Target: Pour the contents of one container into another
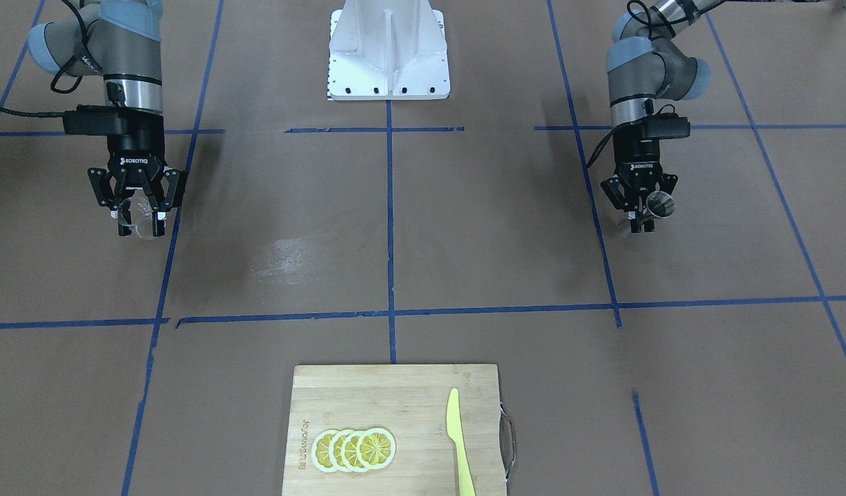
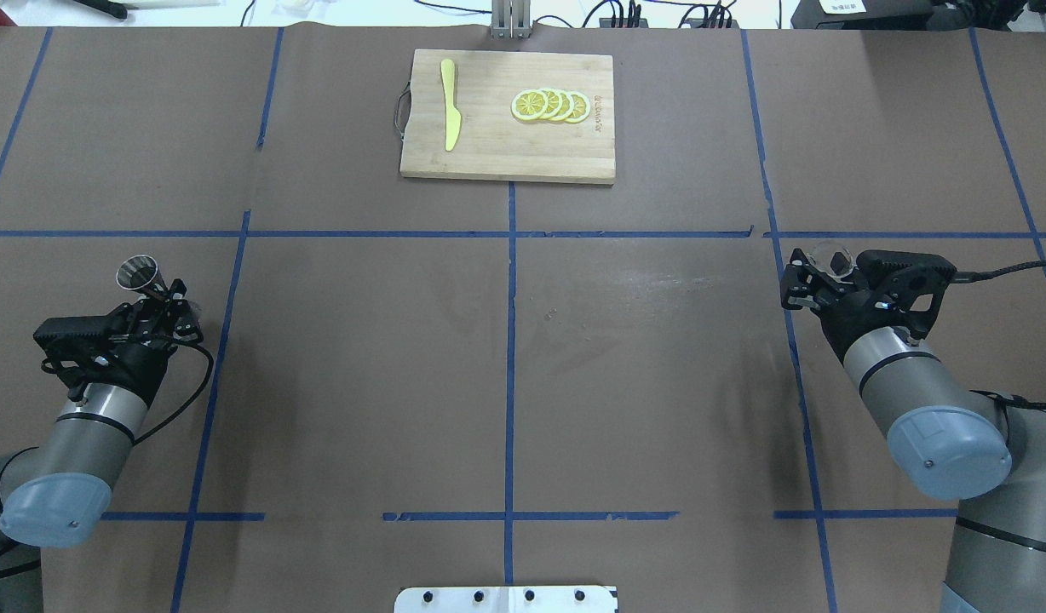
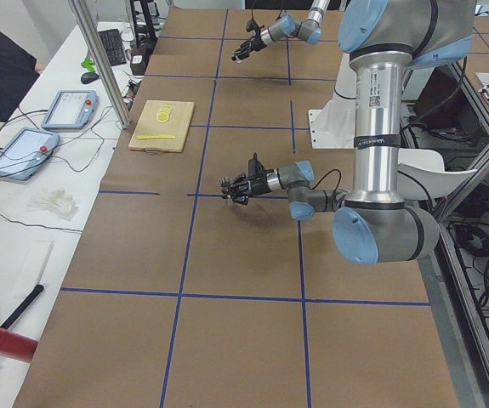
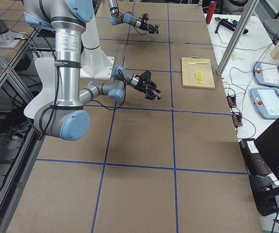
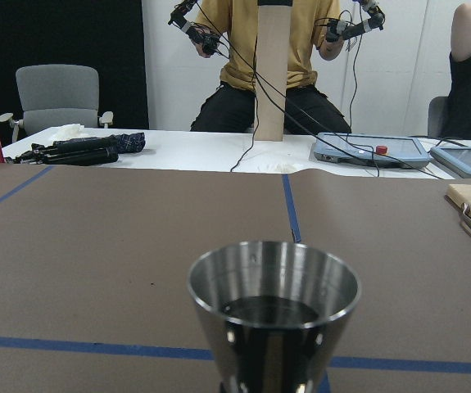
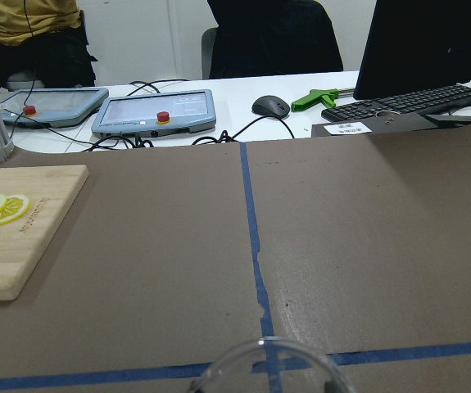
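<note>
Status, pour trial: both containers are in hand and no pour is visible.

Left tool [image 1: 641,222]: fingers closed on the lower, narrow part of the metal cup [image 5: 273,319]. The cup's mouth is up and its rim sits level in the left wrist view. The inside bottom looks dark and glossy; I cannot tell whether that is liquid.

Right tool [image 1: 141,224]: fingers closed around the clear glass [image 2: 832,259]. Only an arc of the rim shows at the lower edge of the right wrist view. Contents cannot be judged.

Landmark: cutting board [image 2: 506,145], lying flat at the far edge of the surface [image 2: 506,358] from the robot, centred on the middle blue tape line [image 2: 511,340].
- The metal cup is well apart from the board, on the robot's side of it and out past the board's end with the metal handle [image 2: 399,111].
- The clear glass is well apart from the board, on the robot's side of it and out past the opposite end.
- The two containers are well apart from each other, with the board's whole width between their lines.
- In both side views each tool seems to be off the surface, not resting on it.

On the board: a yellow knife [image 2: 449,115] lies near the handle end, and four overlapping lemon slices [image 2: 550,105] lie in a row toward the other end. Knife and slices do not touch.
</note>
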Controlling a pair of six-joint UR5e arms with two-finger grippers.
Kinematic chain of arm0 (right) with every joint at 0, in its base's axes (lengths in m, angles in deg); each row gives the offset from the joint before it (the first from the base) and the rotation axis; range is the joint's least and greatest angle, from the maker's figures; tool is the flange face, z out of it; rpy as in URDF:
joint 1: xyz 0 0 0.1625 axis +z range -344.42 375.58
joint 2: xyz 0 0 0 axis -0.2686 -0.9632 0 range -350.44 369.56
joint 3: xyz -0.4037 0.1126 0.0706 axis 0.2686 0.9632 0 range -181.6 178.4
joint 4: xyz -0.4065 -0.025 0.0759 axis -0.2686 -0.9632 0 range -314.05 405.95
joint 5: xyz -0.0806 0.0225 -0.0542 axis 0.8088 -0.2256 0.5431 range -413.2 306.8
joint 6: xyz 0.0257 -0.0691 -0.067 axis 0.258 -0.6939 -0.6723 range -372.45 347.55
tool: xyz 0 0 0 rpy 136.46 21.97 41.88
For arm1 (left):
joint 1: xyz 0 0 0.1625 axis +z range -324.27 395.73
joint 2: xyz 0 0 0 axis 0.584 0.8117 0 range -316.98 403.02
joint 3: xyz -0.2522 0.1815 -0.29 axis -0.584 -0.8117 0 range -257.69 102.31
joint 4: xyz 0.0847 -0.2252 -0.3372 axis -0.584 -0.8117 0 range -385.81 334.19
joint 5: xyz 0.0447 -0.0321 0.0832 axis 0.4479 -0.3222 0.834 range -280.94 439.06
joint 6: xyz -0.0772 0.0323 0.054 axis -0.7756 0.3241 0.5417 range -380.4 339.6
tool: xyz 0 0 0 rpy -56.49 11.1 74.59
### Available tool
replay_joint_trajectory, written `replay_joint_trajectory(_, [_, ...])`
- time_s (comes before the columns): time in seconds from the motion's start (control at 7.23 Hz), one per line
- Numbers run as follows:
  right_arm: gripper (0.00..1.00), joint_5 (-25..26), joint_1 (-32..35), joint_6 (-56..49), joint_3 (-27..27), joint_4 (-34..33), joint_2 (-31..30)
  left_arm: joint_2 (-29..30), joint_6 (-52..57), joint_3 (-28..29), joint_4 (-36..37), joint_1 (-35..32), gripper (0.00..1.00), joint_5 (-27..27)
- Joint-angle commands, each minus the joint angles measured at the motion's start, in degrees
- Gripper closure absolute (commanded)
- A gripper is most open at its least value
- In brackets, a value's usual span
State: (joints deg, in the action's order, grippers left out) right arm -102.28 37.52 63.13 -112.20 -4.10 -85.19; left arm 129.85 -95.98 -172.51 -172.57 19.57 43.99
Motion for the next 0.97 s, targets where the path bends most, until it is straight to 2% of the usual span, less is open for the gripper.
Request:
replay_joint_trajectory(0.0, [1.00,0.04,-0.05,-0.78,0.12,1.17,-1.04,0.62,0.00,0.25,0.25,0.52,1.00,0.00])
replay_joint_trajectory(0.14, [1.00,0.13,-0.05,-1.30,0.99,3.26,-1.05,1.32,0.00,0.78,0.25,0.61,1.00,0.00])
replay_joint_trajectory(0.42, [1.00,0.48,-0.05,-1.74,2.49,5.82,-1.31,2.82,0.00,2.01,0.25,0.61,0.92,0.00])
replay_joint_trajectory(0.69, [1.00,0.65,-0.05,-2.01,2.41,5.92,-1.40,2.82,0.52,2.01,0.25,0.61,0.77,-0.09])
replay_joint_trajectory(0.83, [1.00,0.92,-0.14,-2.01,2.41,5.92,-1.31,2.74,0.70,2.01,0.25,0.61,0.66,-0.09])
